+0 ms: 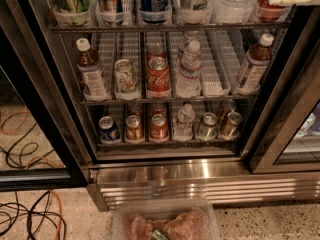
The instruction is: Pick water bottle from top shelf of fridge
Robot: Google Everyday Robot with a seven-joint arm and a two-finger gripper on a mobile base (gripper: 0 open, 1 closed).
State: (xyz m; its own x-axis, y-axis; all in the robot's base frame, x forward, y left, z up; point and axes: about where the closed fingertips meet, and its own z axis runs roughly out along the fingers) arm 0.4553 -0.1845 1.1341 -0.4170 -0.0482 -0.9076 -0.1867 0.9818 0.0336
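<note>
The water bottle is a wide, clear, ribbed one; it stands on the top shelf of the fridge, second lane from the right, with its upper part cut off by the frame. Cans and a green-filled cup stand to its left, and a red bottle to its right. A clear plastic tub with pinkish contents shows at the bottom edge, low in front of the fridge's steel base and far below the bottle.
The middle rack holds two brown bottles, cans and a small labelled water bottle. The lowest rack holds several cans. A black door frame stands at the left and a glass door at the right. Cables lie on the floor.
</note>
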